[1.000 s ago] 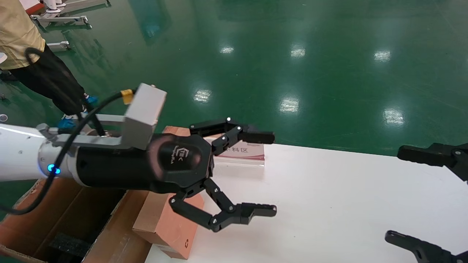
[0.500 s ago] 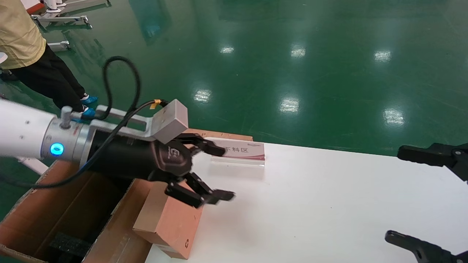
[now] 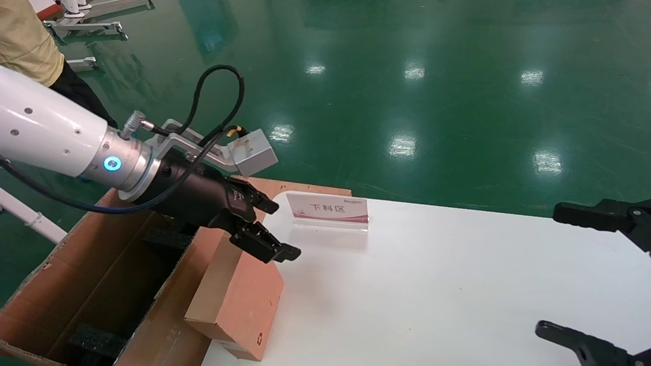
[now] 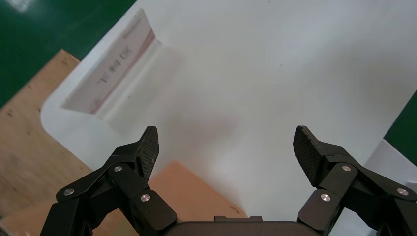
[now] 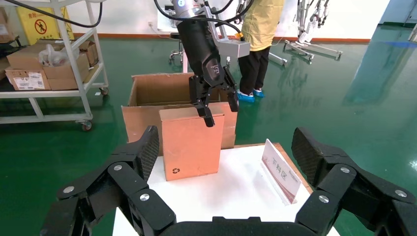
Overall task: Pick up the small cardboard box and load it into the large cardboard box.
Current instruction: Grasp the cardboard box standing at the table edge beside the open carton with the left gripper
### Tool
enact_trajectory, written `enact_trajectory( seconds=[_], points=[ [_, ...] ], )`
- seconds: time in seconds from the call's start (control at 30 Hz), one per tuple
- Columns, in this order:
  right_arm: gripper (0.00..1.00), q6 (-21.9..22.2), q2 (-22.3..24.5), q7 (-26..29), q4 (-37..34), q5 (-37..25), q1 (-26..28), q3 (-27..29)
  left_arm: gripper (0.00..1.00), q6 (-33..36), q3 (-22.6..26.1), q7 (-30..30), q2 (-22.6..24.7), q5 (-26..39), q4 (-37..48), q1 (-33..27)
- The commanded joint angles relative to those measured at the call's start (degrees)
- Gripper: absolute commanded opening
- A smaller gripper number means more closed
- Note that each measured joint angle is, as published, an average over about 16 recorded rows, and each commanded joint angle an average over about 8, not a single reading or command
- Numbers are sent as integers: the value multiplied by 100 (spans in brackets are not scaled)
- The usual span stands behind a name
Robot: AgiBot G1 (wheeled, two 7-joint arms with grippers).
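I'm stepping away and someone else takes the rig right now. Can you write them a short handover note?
Left gripper: open, empty, hanging over the top edge of the small cardboard box; not gripping it.
Right gripper: open, empty, parked at the right side of the white table.
Small cardboard box: standing upright at the table's left edge, beside the large cardboard box.
Large cardboard box: left of the table, flaps open, black foam inside.
Also on the table: a sign stand behind the small box.
Done: approach only.
Left: grip the small box, lift it, lower it into the large one.
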Motion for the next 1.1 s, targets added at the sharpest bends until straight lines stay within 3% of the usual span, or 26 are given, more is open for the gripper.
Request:
enact_trajectory(
  seconds=[0.03,0.67,0.9,1.1],
  points=[
    [100,0,0,0,0,1,0,-1,100,4,229,-209,9,-1,2,-188],
    [100,4,4,-4,0,6,2,-9,100,34,2891,-1886,144,122,1,-2065],
    [100,5,5,-6,0,8,2,-12,100,-10,3831,-2481,401,208,15,-2472],
    [100,6,6,-7,0,10,3,-14,100,-188,4336,-2884,524,435,-6,-2643]
  ],
)
